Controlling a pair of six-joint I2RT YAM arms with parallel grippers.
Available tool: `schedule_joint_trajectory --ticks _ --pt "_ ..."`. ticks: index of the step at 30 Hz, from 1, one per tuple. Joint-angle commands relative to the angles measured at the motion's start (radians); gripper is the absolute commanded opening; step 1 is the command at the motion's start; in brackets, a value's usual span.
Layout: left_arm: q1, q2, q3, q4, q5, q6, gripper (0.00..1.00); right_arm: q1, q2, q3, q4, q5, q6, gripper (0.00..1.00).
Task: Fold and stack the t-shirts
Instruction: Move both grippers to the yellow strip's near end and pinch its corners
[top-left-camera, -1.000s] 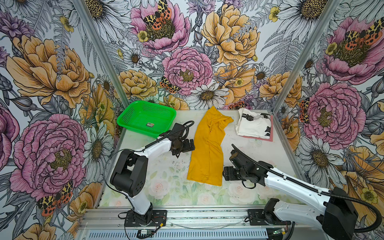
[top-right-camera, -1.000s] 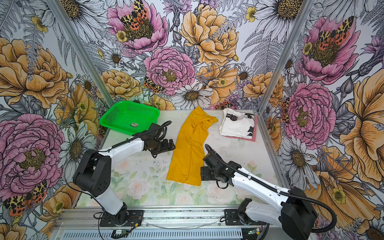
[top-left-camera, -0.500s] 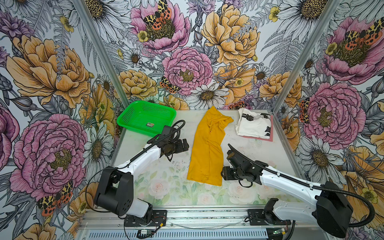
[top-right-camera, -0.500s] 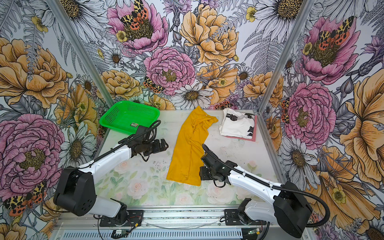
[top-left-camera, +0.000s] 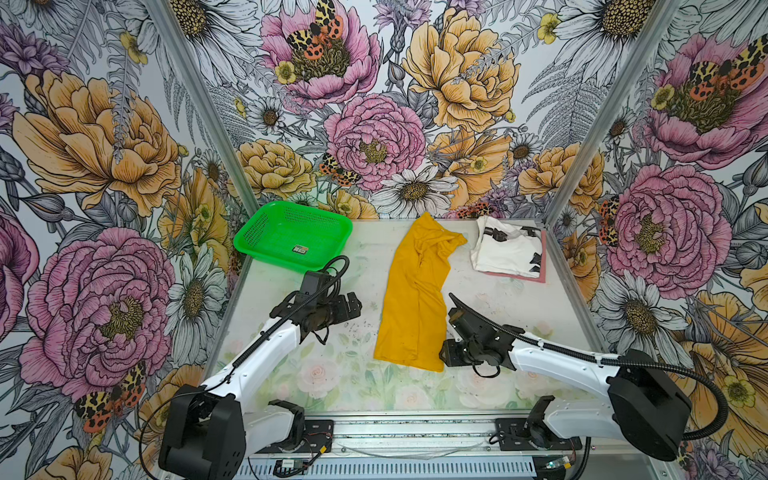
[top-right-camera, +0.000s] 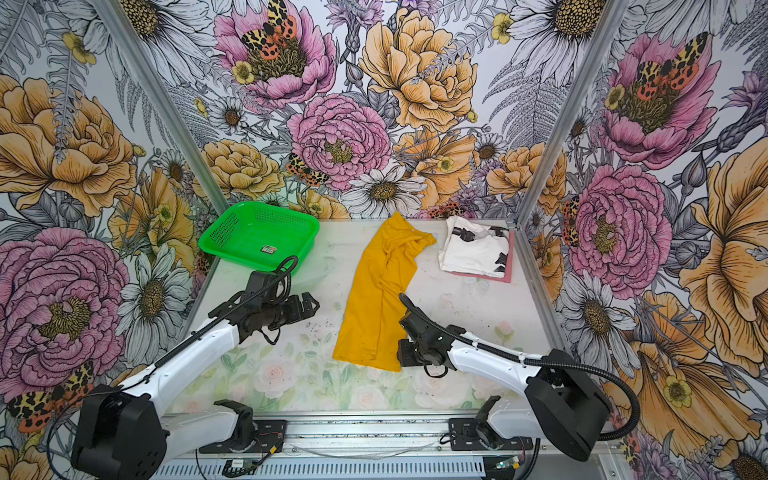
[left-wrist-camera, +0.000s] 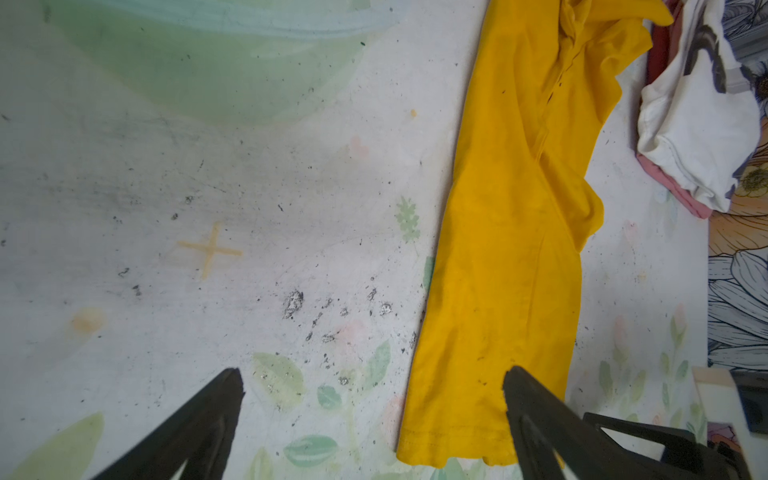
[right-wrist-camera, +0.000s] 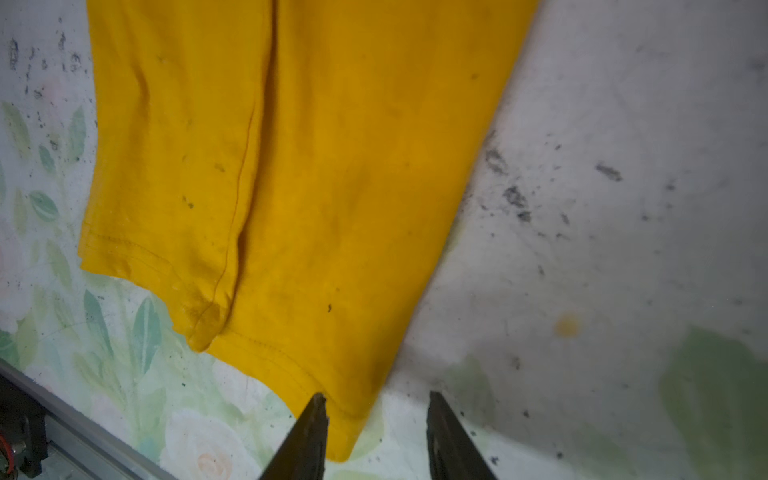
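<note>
Fingers (right-wrist-camera: 313, 424) of right gripper (right-wrist-camera: 376, 395) half-open astride near hem corner of yellow t-shirt (top-left-camera: 415, 299), lying centre, nothing pinched; left gripper (left-wrist-camera: 372, 372) wide open, empty; white t-shirt (top-left-camera: 505, 255) on pink t-shirt (top-left-camera: 515, 276) stacked far-right, yellow looks half-folded, unstacked.

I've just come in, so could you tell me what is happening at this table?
The right claw, jaws apart, sits at the near corner of the mustard-yellow cloth t-shirt lying centrally. The left claw hovers open beside it. A folded white t-shirt with black markings lies on a pink t-shirt at the far right.
</note>
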Motion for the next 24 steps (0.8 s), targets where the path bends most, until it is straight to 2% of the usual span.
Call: schedule_joint_trajectory --ticks 1,5,9,12,13,24 --pt "0.005 -0.022 -0.010 0.023 0.007 -0.014 0.99 0.041 0.051 0.004 0.065 -0.032 0.026 0.41" --pt "0.006 -0.022 -0.010 0.024 0.005 -0.020 0.99 0.094 0.090 0.010 0.073 -0.012 0.059 0.37" --pt "0.006 -0.025 -0.022 0.023 0.004 -0.023 0.99 0.136 0.102 -0.022 0.071 0.017 0.122 0.20" --pt "-0.001 -0.022 -0.048 0.011 -0.030 -0.042 0.99 0.178 0.055 -0.061 0.070 0.038 0.171 0.05" --pt "-0.011 -0.019 -0.061 0.011 -0.028 -0.048 0.99 0.195 0.026 -0.078 0.067 0.038 0.189 0.03" --pt "-0.313 -0.006 -0.150 0.036 -0.123 -0.206 0.99 0.319 -0.354 -0.261 -0.142 0.046 0.363 0.00"
